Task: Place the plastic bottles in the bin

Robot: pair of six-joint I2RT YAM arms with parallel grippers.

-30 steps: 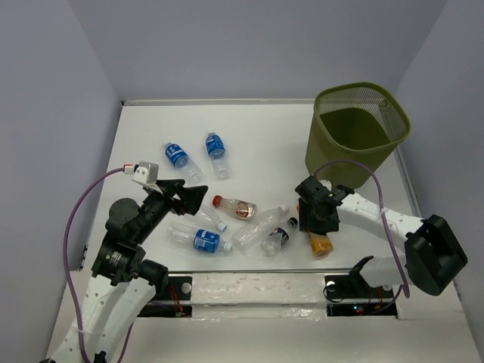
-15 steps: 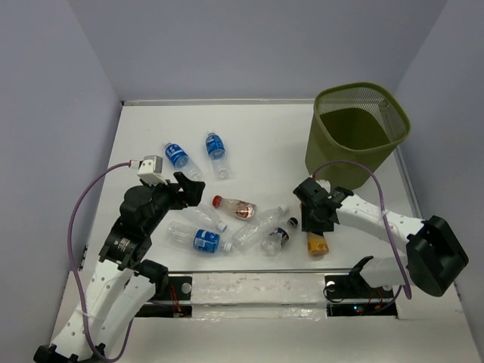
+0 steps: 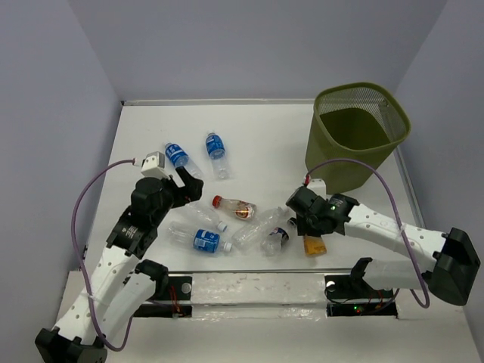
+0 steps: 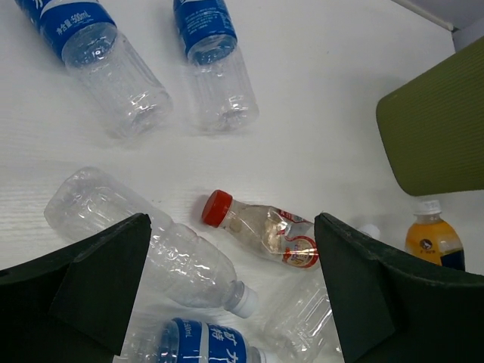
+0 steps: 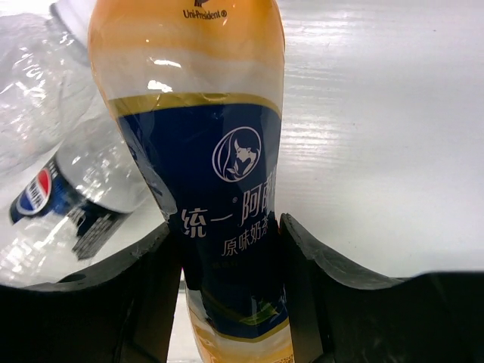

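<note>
My right gripper (image 3: 311,225) (image 5: 227,253) is shut on the orange bottle (image 3: 314,244) (image 5: 219,151) with the dark blue label, which lies low at the table. My left gripper (image 3: 189,189) (image 4: 231,227) is open and empty, hovering to the left of the red-capped bottle (image 3: 234,206) (image 4: 261,228). Two blue-labelled bottles (image 3: 178,157) (image 3: 216,150) lie farther back. A clear bottle (image 3: 198,218), a blue-labelled one (image 3: 200,240), a clear one (image 3: 257,228) and a dark-labelled one (image 3: 277,238) (image 5: 68,204) lie in a cluster near the front. The olive mesh bin (image 3: 360,134) (image 4: 439,128) stands at the back right.
The table's white raised back edge (image 3: 219,101) runs behind the bottles. Grey walls close in the left, right and back. The right arm's cable (image 3: 355,166) loops in front of the bin.
My right gripper has shifted a little left and toward the near edge over the orange bottle. My left gripper has come down and shifted a little sideways.
</note>
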